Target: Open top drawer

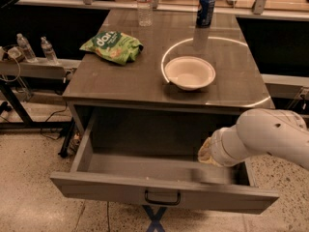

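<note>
The top drawer point(120, 166) is a wide grey metal box under the table top, pulled far out toward the camera. Its front panel point(96, 190) carries a small dark loop handle point(162, 197) at centre. My white arm point(270, 137) reaches in from the right, and its beige wrist end point(206, 151) hangs over the right part of the open drawer. The gripper point(212, 174) shows as a pale tip just behind the drawer front, to the right of the handle. The drawer's inside looks bare.
On the grey table top point(120, 83) are a white bowl point(189, 73), a green snack bag point(112, 46), a blue can point(206, 9) and a clear water bottle point(144, 5). Small bottles point(26, 49) stand on a rack at left. Speckled floor lies in front.
</note>
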Controlling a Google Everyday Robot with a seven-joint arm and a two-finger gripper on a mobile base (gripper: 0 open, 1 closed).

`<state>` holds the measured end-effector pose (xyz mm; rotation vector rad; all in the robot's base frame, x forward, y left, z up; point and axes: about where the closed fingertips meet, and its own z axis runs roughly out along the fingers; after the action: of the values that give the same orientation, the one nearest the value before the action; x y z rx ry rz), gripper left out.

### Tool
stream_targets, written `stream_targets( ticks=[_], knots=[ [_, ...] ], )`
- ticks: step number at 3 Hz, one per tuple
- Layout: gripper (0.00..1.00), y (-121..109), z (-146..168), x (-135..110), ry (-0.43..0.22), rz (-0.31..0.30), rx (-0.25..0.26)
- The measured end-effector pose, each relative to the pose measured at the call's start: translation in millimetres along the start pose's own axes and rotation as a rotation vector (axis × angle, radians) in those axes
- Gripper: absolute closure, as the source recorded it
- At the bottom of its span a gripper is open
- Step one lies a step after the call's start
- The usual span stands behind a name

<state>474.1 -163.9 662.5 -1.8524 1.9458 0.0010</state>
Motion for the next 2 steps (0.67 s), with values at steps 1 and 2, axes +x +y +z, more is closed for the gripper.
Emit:
stream_targets(
  ticks=[1, 2],
  knots=[
    [1.0, 12.2, 0.1, 13.2, 0.035, 0.016, -0.017],
    [1.0, 35.3, 0.8, 31.0, 0.061, 0.052, -0.058]
  ],
)
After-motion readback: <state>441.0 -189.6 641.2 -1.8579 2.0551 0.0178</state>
